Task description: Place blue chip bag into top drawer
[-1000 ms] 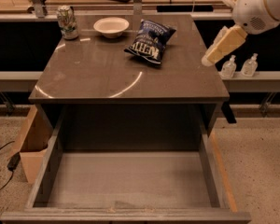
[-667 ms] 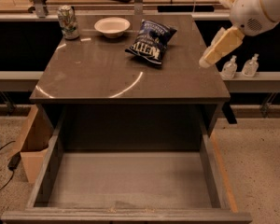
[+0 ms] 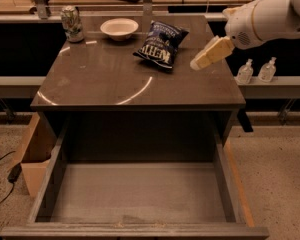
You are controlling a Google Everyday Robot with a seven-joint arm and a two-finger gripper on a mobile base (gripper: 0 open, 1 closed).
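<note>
Blue chip bag (image 3: 161, 45), crinkly dark navy foil with white block lettering, lies flat on the table in the upper middle of the frame. Its long axis slants from upper right to lower left. Just to its right, near but not touching, hangs the cream wedge-shaped pincer (image 3: 200, 62), tip angled down and left toward the bag. Whether it is apart or together I cannot tell. The coming reach looks short and leftward. Left of the bag sit a shallow white bowl (image 3: 119, 28) and a printed metal can (image 3: 71, 24). The glossy grey-brown table (image 3: 115, 81) reflects light. Below it, the wide grey-brown top drawer (image 3: 140, 196) stands pulled out. Two small clear bottles (image 3: 245, 72) stand at far right.
</note>
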